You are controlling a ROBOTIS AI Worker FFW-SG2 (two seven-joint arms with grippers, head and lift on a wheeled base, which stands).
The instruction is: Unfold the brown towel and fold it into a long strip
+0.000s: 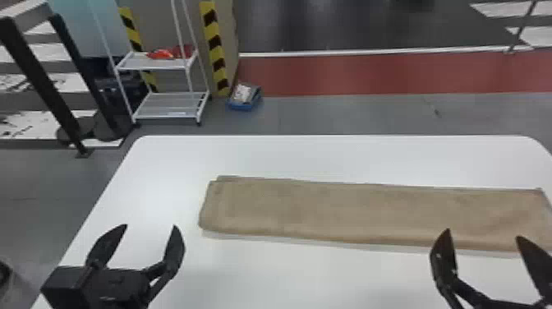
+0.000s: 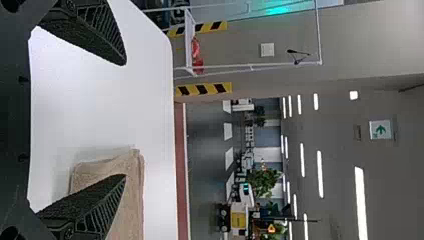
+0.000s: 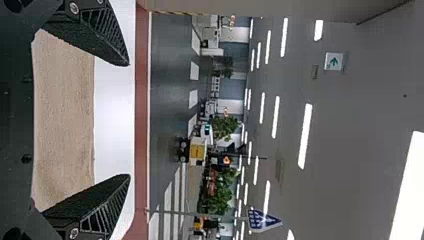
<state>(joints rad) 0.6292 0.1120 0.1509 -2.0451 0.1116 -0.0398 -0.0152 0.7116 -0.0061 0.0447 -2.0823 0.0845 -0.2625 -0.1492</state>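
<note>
The brown towel (image 1: 328,211) lies flat on the white table (image 1: 328,158), folded into a long strip (rather a neat one) that runs sideways across the robot's front, from the left part of the table over to the right side of the head view. At its left end the layers do not quite match, and a thin edge of a lower one peeks out along the far side. The left gripper (image 1: 150,225) is over the near left part of the table, to the left of the towel's end, its two black fingers wide apart with nothing between them. The right gripper (image 1: 484,233) is at the towel's near long edge, toward its right end (seen from the head, its fingertips overlap the cloth), and its jaws stand apart too, with no cloth pinched. In the left wrist view, one finger of the left gripper (image 2: 124,119) overlaps the towel's end, while in the right wrist view the cloth shows behind the gap of the right gripper (image 3: 128,120). Beyond the table stand a white cart (image 1: 143,62) with red things (image 1: 162,54) on its upper shelf and (on the floor beside it) a blue box (image 1: 245,107).
</note>
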